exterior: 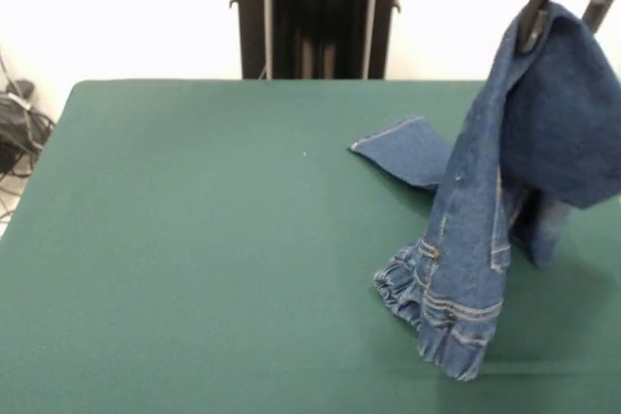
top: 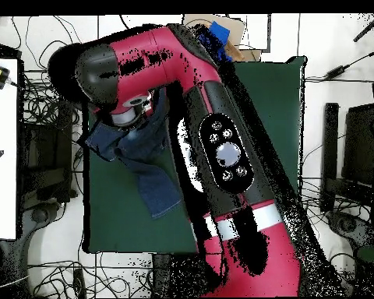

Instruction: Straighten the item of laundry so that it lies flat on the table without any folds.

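Observation:
The item of laundry (exterior: 543,133), a small pair of blue jeans, hangs lifted at the right of the front view. My gripper (exterior: 569,5) is at the top right corner, opening at the cloth's highest fold. The gathered waistband (exterior: 432,312) trails on the green table (exterior: 194,239), and one hemmed leg (exterior: 403,147) lies flat behind it. From overhead the jeans (top: 151,171) show beside the table's left edge, partly under my arm (top: 221,148), which hides the gripper.
Cables (exterior: 19,128) lie off the table's left side in the front view. Overhead, a white desk (top: 1,148) stands left of the table (top: 276,117), with cables and dark equipment all around it.

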`<state>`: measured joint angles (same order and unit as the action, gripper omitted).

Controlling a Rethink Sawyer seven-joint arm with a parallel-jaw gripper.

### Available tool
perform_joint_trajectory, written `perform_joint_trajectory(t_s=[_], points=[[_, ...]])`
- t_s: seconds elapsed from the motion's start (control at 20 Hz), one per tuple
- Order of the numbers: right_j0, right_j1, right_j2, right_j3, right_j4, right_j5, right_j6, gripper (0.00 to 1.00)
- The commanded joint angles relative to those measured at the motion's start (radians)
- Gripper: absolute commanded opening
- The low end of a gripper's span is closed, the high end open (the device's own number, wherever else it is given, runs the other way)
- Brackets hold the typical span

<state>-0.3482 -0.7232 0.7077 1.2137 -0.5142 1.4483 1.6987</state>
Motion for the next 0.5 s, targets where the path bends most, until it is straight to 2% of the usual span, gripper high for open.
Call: perform_joint_trajectory(t_s=[0.05, 0.5], points=[[0.014, 0.026, -0.012, -0.003, -0.042, -0.068, -0.112, 1.00], [0.005, 0.058, -0.016, -0.064, -0.055, -0.038, -0.146, 1.00]])
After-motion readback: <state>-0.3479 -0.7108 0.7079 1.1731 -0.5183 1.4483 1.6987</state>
